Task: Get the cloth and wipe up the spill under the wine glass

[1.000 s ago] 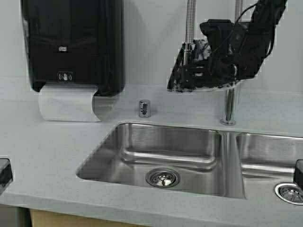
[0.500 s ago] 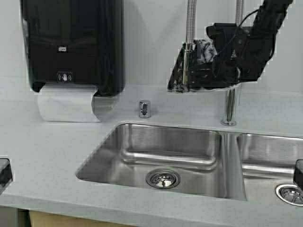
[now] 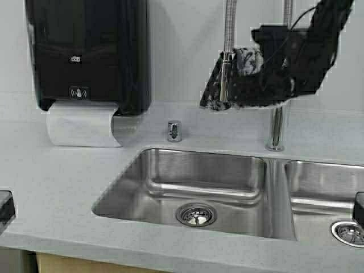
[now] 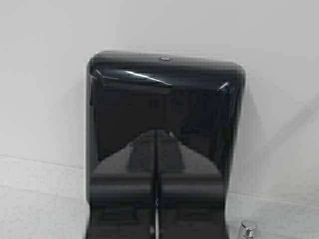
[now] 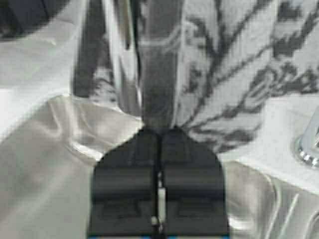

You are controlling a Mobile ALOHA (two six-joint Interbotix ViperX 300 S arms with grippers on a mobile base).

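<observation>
The cloth [image 3: 213,85], black leaf print on pale grey, hangs bunched at the chrome faucet's spray head, above the back of the counter. My right gripper [image 3: 233,91] reaches in from the upper right and is shut on the cloth. In the right wrist view the jaws [image 5: 159,132] are closed with the printed cloth [image 5: 234,59] spreading out from their tips. My left gripper [image 4: 156,132] is shut and empty, parked out of the high view, facing the towel dispenser. The wine glass is out of view.
A black paper towel dispenser [image 3: 85,51] with a white sheet [image 3: 79,125] hangs on the wall at the left. A double steel sink [image 3: 170,170] lies in the grey counter. A faucet post [image 3: 277,128] and a small chrome button [image 3: 174,130] stand behind it.
My right gripper has closed on the cloth, which stays at the faucet's spray head. The left arm has not moved.
</observation>
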